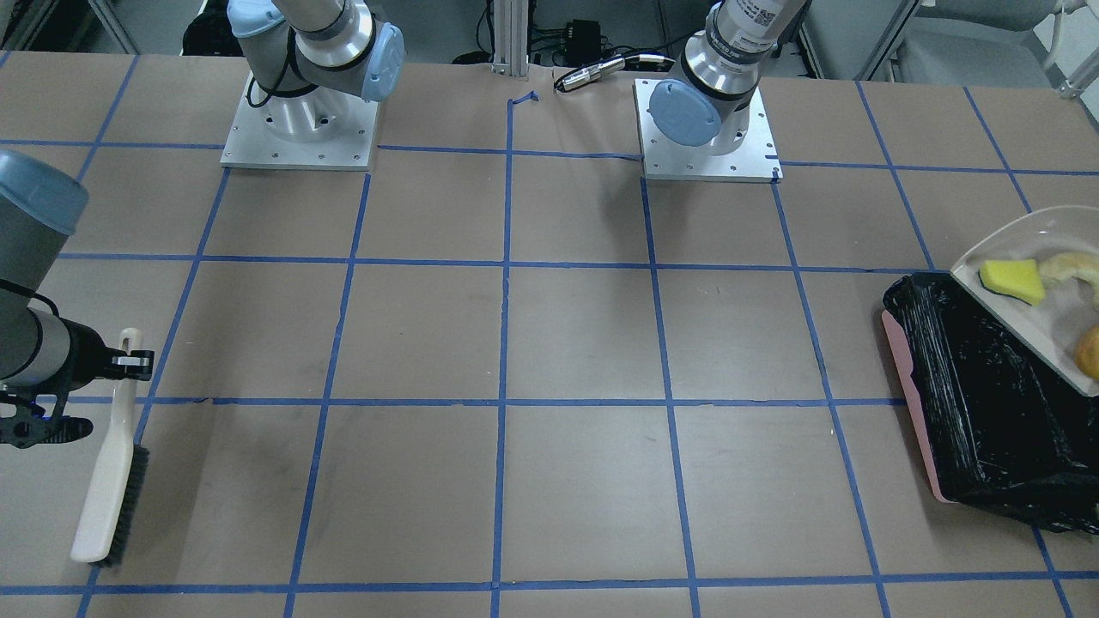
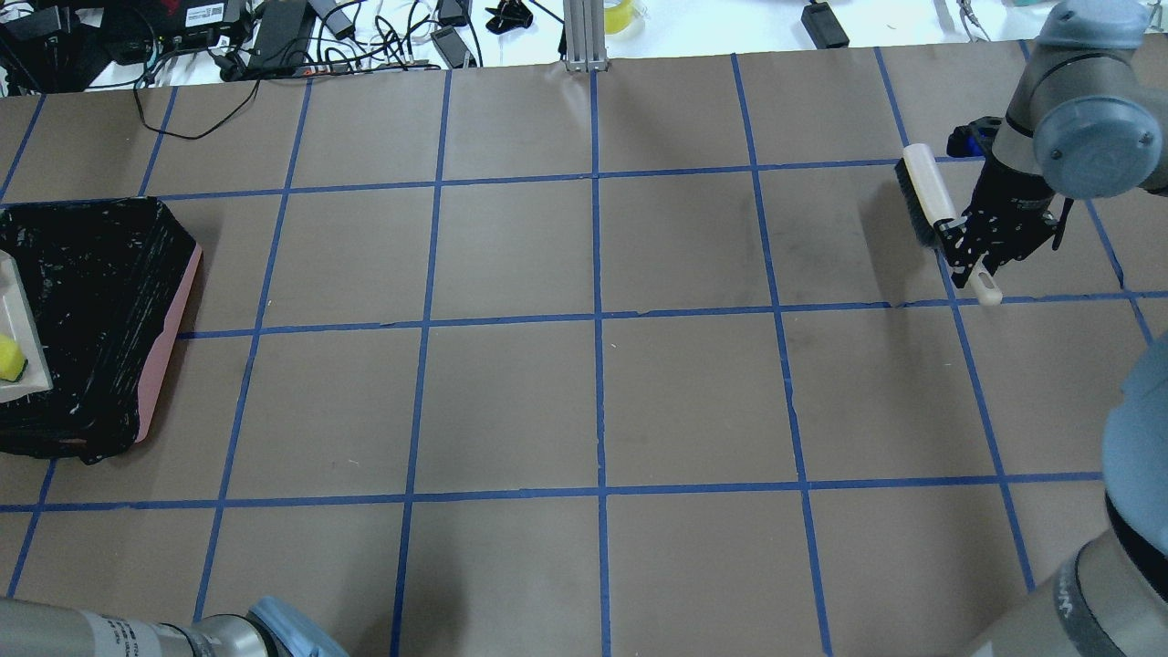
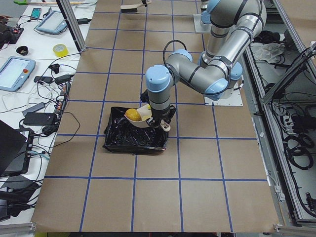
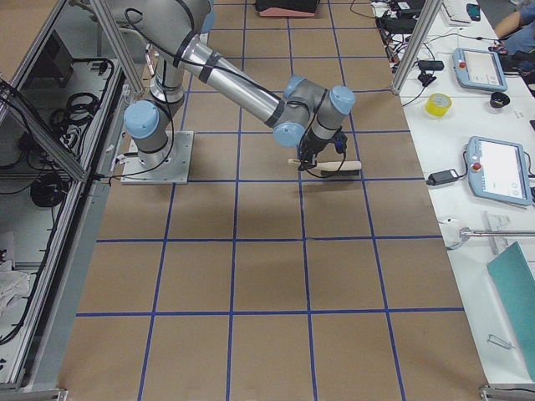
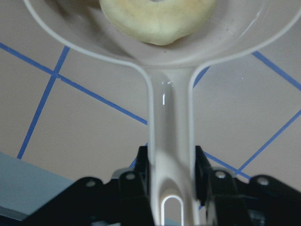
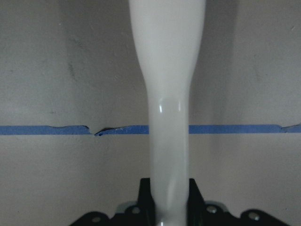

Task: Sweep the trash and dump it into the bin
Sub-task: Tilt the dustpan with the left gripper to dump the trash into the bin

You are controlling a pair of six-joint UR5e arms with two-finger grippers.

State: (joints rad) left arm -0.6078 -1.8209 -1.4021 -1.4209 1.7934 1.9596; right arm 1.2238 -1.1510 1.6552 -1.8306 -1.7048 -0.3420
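The off-white dustpan (image 1: 1004, 249) hangs over the bin (image 1: 970, 386), a pink tray lined with a black bag. In the pan lie the trash pieces: a yellow-green wedge (image 1: 1013, 279), a cream crescent (image 1: 1069, 268) and an orange lump (image 1: 1090, 350). My left gripper (image 5: 171, 172) is shut on the dustpan's handle (image 5: 169, 136), beside the bin's edge. Far across the table my right gripper (image 2: 972, 260) is shut on the handle of a cream brush (image 2: 931, 196) with dark bristles, which rests low over the table.
Brown table (image 2: 593, 401) with a blue tape grid lies between the two arms. Both arm bases (image 1: 300, 129) stand at the robot's side. Cables and devices (image 2: 274, 36) line the far edge.
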